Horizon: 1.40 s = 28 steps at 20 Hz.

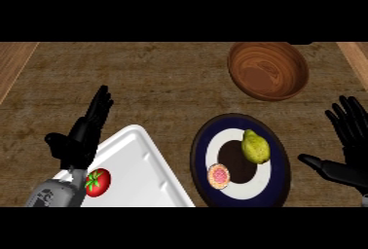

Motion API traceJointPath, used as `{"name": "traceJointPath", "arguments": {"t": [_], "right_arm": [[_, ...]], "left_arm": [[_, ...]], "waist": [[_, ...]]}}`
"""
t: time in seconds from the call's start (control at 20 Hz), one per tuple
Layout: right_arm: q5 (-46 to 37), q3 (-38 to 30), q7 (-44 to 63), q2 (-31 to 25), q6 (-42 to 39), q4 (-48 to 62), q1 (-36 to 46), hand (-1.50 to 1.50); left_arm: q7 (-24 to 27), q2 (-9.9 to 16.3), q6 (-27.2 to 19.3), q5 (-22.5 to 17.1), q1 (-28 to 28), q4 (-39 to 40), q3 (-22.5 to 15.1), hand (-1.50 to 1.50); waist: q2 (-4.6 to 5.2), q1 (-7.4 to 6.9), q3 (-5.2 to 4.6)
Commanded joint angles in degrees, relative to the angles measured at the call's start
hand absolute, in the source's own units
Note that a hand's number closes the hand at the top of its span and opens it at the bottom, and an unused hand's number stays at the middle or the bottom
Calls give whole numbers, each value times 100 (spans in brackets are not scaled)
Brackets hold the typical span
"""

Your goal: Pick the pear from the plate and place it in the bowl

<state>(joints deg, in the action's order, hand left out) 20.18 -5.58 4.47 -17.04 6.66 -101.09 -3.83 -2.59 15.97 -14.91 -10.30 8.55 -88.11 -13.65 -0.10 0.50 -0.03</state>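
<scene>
The pear (256,147) lies on the right part of the plate (203,146), with a cut pink fruit (219,175) just near-left of it. The bowl (268,70) sits farther away, apart from the plate. The pick has not begun. The right hand (350,146) is right of the plate, fingers straight and spread, thumb pointing toward the plate, touching nothing. Next it likely must move left over the pear and close round it. The left hand (82,136) rests open at the left, fingers up, beside a white tray (137,151) holding a tomato (98,182).
</scene>
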Motion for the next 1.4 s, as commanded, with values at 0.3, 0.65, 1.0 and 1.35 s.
{"name": "traceJointPath", "arguments": {"t": [0.3, 0.65, 1.0, 1.35], "right_arm": [[381, 14, 1953, -1005, -787, 623, 842, -150], [117, 567, 2163, -817, -1356, 1238, 983, -150], [142, 331, 1985, -483, -1950, 793, 369, -150], [221, 35, 1756, -97, -2096, 1072, 433, -150]], "left_arm": [[-146, -147, 103, 166, -102, -203, -41, 0], [-18, -387, 159, 289, -26, 40, 36, 0], [-160, -521, 340, 612, 35, 95, 350, 0], [-92, -685, 534, 767, 104, 70, 534, 0]], "waist": [[9, -102, 2], [17, -83, 3], [6, -33, 2], [8, -38, 3]]}}
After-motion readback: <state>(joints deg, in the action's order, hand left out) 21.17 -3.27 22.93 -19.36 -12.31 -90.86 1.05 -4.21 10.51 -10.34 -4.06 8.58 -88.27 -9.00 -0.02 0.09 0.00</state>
